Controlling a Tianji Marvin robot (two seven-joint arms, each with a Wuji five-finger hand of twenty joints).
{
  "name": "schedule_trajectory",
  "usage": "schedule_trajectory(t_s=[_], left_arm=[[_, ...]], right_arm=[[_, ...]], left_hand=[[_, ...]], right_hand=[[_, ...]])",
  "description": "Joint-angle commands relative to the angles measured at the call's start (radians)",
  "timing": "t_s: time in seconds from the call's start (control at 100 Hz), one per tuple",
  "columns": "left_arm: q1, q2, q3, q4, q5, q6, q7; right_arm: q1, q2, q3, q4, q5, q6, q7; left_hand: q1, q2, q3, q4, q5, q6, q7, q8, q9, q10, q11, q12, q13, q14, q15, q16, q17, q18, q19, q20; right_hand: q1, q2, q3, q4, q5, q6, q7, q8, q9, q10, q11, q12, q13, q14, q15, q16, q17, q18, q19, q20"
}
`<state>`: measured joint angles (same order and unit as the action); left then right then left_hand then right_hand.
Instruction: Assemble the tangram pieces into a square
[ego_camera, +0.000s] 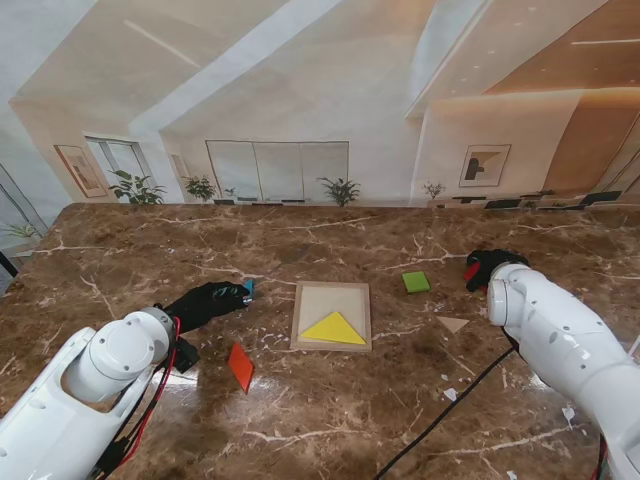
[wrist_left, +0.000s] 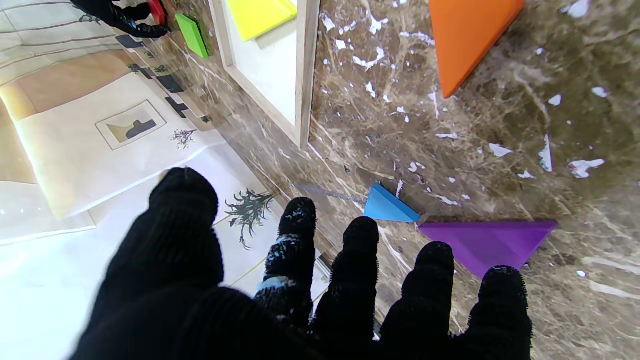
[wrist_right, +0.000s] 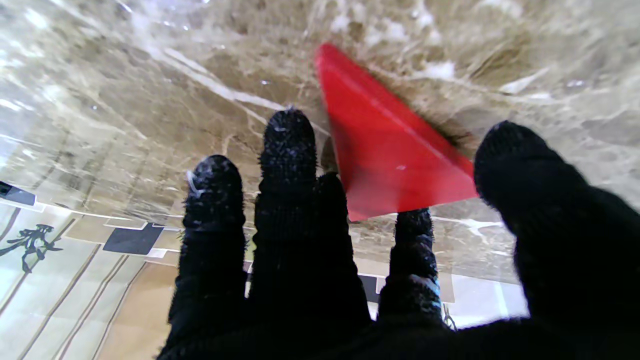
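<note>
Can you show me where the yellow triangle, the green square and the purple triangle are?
Yellow triangle piece (ego_camera: 334, 329): stand view, its middle.
Green square piece (ego_camera: 416, 282): stand view, its top face.
Purple triangle piece (wrist_left: 487, 241): left wrist view, its middle.

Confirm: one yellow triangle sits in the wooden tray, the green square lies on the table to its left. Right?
Not quite. The yellow triangle is in the wooden tray, but the green square lies on the table to the tray's right, not its left. The stand view shows it.

No writing, label, brand, number or sign can be read anywhere here, neither on the tangram pieces nor on the table.
</note>
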<state>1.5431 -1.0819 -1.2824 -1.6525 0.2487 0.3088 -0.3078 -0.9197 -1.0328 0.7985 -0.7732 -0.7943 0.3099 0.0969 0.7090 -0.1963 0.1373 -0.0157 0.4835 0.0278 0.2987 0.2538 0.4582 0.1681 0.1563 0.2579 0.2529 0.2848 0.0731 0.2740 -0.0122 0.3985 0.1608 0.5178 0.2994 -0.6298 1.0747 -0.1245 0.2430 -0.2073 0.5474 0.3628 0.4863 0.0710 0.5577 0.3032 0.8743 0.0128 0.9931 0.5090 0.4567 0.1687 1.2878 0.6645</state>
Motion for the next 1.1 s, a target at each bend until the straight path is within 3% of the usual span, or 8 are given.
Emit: schedule_trajectory(t_s=[0.0, 0.38, 0.59, 0.68, 0.75, 0.83, 1.09], left_arm=[[0.006, -0.001, 0.002, 0.002, -0.001, 0.0, 0.002], [0.017, -0.002, -0.009, -0.004, -0.004, -0.003, 0.006], [0.021, -0.003, -0.013, -0.005, -0.005, -0.004, 0.011], [0.023, -0.003, -0.014, -0.007, -0.005, -0.002, 0.012], [0.026, -0.003, -0.016, -0.009, -0.005, 0.001, 0.013], [0.028, -0.003, -0.019, -0.011, -0.004, 0.002, 0.014], [0.033, -0.004, -0.025, -0.015, -0.001, 0.007, 0.018]], right_arm=[[-0.039, -0.006, -0.015, 0.029, 0.011, 0.007, 0.034], [-0.065, -0.009, -0.033, 0.008, 0.009, 0.029, 0.029], [-0.064, -0.015, -0.047, 0.014, 0.024, 0.03, 0.021], [-0.064, -0.018, -0.048, 0.022, 0.031, 0.017, 0.006], [-0.064, -0.021, -0.051, 0.031, 0.035, 0.004, -0.01], [-0.064, -0.024, -0.053, 0.038, 0.04, -0.007, -0.021], [-0.06, -0.028, -0.058, 0.052, 0.054, -0.042, -0.036]], left_hand=[[0.022, 0.027, -0.025, 0.014, 0.014, -0.002, 0.002, -0.023, 0.021, 0.004, 0.006, -0.003, 0.008, -0.016, -0.015, -0.007, -0.005, -0.019, -0.024, 0.027], [0.024, 0.029, -0.027, 0.014, 0.02, 0.0, 0.002, -0.023, 0.023, 0.007, 0.007, -0.002, 0.008, -0.016, -0.015, -0.007, -0.004, -0.019, -0.024, 0.026], [0.026, 0.029, -0.029, 0.015, 0.023, 0.001, 0.002, -0.023, 0.024, 0.007, 0.007, -0.003, 0.009, -0.017, -0.015, -0.007, -0.005, -0.019, -0.024, 0.026], [0.026, 0.029, -0.029, 0.015, 0.025, 0.002, 0.002, -0.023, 0.023, 0.007, 0.007, -0.003, 0.008, -0.017, -0.016, -0.007, -0.005, -0.02, -0.024, 0.026], [0.026, 0.029, -0.03, 0.015, 0.026, 0.002, 0.002, -0.023, 0.024, 0.007, 0.007, -0.003, 0.008, -0.017, -0.016, -0.007, -0.005, -0.02, -0.024, 0.026], [0.026, 0.03, -0.03, 0.015, 0.027, 0.003, 0.002, -0.023, 0.023, 0.007, 0.007, -0.003, 0.008, -0.017, -0.016, -0.007, -0.006, -0.019, -0.024, 0.026], [0.026, 0.03, -0.032, 0.015, 0.039, 0.008, 0.002, -0.023, 0.026, 0.008, 0.008, -0.002, 0.008, -0.015, -0.016, -0.007, -0.006, -0.019, -0.024, 0.026]], right_hand=[[0.04, -0.048, 0.045, -0.002, 0.161, -0.063, 0.356, 0.09, 0.151, -0.064, 0.15, 0.065, 0.057, 0.008, 0.034, 0.006, 0.026, 0.028, 0.05, -0.006], [0.154, -0.252, 0.099, -0.033, 0.215, -0.135, 0.446, 0.138, 0.304, -0.085, 0.225, 0.098, 0.138, 0.021, 0.044, -0.009, 0.098, 0.087, 0.068, -0.011], [0.278, -0.366, 0.127, -0.042, 0.332, -0.124, 0.518, 0.187, 0.447, -0.088, 0.211, 0.095, 0.244, 0.035, -0.006, -0.023, 0.17, 0.153, 0.057, -0.01], [0.321, -0.401, 0.114, -0.126, 0.388, -0.106, 0.564, 0.224, 0.512, -0.088, 0.185, 0.08, 0.287, 0.036, -0.023, -0.019, 0.192, 0.164, 0.055, -0.006], [0.346, -0.427, 0.11, -0.173, 0.423, -0.098, 0.624, 0.173, 0.566, -0.091, 0.158, 0.078, 0.322, 0.034, -0.037, -0.015, 0.209, 0.169, 0.056, -0.002], [0.358, -0.446, 0.109, -0.195, 0.452, -0.091, 0.69, 0.157, 0.613, -0.097, 0.134, 0.074, 0.346, 0.035, -0.044, -0.025, 0.218, 0.17, 0.06, 0.002], [0.385, -0.486, 0.11, -0.219, 0.53, -0.076, 0.795, 0.198, 0.743, -0.11, 0.021, 0.026, 0.411, 0.031, -0.061, -0.04, 0.249, 0.173, 0.076, 0.013]])
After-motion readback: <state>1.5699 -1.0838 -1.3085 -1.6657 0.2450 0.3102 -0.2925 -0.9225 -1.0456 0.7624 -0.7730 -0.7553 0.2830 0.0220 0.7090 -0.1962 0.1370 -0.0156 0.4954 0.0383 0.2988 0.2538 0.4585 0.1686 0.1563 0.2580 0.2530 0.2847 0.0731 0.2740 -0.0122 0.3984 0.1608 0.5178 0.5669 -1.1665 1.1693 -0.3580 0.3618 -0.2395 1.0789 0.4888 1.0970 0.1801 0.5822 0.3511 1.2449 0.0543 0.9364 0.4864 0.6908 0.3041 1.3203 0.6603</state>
